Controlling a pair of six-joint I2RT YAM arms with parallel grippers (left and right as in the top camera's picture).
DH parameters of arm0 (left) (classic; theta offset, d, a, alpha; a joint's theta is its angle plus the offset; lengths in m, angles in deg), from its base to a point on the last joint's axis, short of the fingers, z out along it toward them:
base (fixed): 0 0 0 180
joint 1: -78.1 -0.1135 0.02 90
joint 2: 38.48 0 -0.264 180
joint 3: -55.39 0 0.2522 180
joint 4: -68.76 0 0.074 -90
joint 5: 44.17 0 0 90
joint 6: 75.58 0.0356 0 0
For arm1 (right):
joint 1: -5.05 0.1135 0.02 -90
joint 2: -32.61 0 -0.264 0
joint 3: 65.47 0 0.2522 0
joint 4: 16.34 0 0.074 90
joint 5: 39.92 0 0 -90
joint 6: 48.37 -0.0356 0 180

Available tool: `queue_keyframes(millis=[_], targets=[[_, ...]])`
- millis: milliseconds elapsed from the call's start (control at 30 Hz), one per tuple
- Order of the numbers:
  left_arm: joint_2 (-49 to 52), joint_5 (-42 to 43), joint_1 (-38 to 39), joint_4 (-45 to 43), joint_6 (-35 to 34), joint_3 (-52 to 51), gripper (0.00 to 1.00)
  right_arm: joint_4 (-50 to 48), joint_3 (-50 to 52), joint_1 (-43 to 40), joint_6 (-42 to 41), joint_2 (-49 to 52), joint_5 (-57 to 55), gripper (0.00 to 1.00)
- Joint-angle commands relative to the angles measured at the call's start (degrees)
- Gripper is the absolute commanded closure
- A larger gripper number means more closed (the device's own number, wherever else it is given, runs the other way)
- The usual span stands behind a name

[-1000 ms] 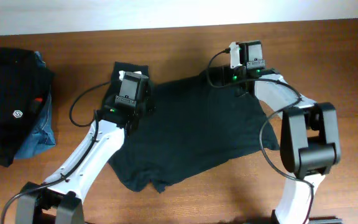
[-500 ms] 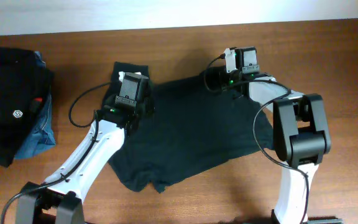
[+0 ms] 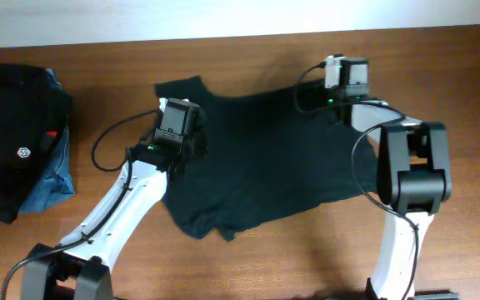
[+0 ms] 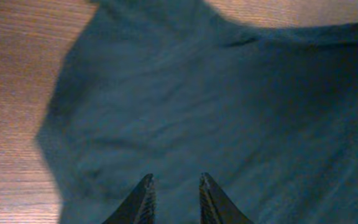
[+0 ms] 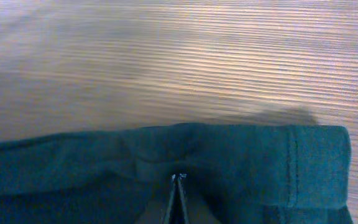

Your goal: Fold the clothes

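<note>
Overhead, the black shirt (image 3: 265, 167) lies open and mostly flat on the worktop (image 3: 448, 50) between the two arms, rumpled along its near edge, with one sleeve (image 3: 177, 86) poking out at the far left corner. It isn't folded at all yet, so I'd say this is the spreading-out stage.

The right fingers (image 5: 178, 190) are pressed tight together at the shirt's far right edge. The right wrist view shows the cloth puckering in towards the tips, with a stitched sleeve hem (image 5: 316, 165) just beside them, so they look to be pinching that edge. That makes sense for drawing the corner out and getting the fabric taut.

The left fingers (image 4: 175, 186) stand a narrow gap apart, well above the cloth on the shirt's left side. I see nothing caught between them. My guess is they sit there to take the next pinch.

Well off to the left sits a pile (image 3: 11, 142) of dark clothing with a bit of denim (image 3: 57, 177) under it, touching neither arm.

The likely snag is thin fabric slipping from so small a pinch, or bunching instead of lying flat.
</note>
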Motion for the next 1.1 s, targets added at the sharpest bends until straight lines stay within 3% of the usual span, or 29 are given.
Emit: queue_keyframes(millis=[0, 233, 300, 333, 367, 667, 833, 1067], targets=[[-0.8, -0.8, 0.0, 0.1, 0.5, 0.6, 0.76, 2.1, 1.7, -3.8, 0.4, 4.5, -3.1, 0.92], [3.1, -0.8, 0.0, 0.0, 0.5, 0.5, 0.76, 4.0, 1.7, -4.2, -1.2, 4.5, -4.0, 0.92], [6.4, -0.9, 0.0, -0.5, 0.5, 0.5, 0.76, 5.5, 1.3, -4.2, -2.8, 4.1, -4.0, 0.27], [8.0, -0.9, 0.0, -1.3, 0.5, 0.5, 0.76, 7.0, 0.7, -4.2, -4.2, 3.3, -4.0, 0.09], [8.9, -1.0, 0.0, -2.0, 0.5, 0.5, 0.76, 7.6, 0.2, -4.2, -4.5, 2.9, -4.0, 0.01], [12.7, -1.0, -0.9, -13.1, 0.8, 0.5, 0.71, 31.1, -18.9, -2.4, -4.6, -2.9, -1.9, 0.01], [13.0, 0.6, -3.7, -13.3, 3.4, 0.5, 0.71, 48.4, -32.0, -0.6, -4.6, -2.9, -1.8, 0.01], [13.2, 5.9, -7.3, -11.9, 8.3, 0.5, 0.71, 63.7, -38.2, -0.9, -7.4, -2.9, 1.0, 0.01]])
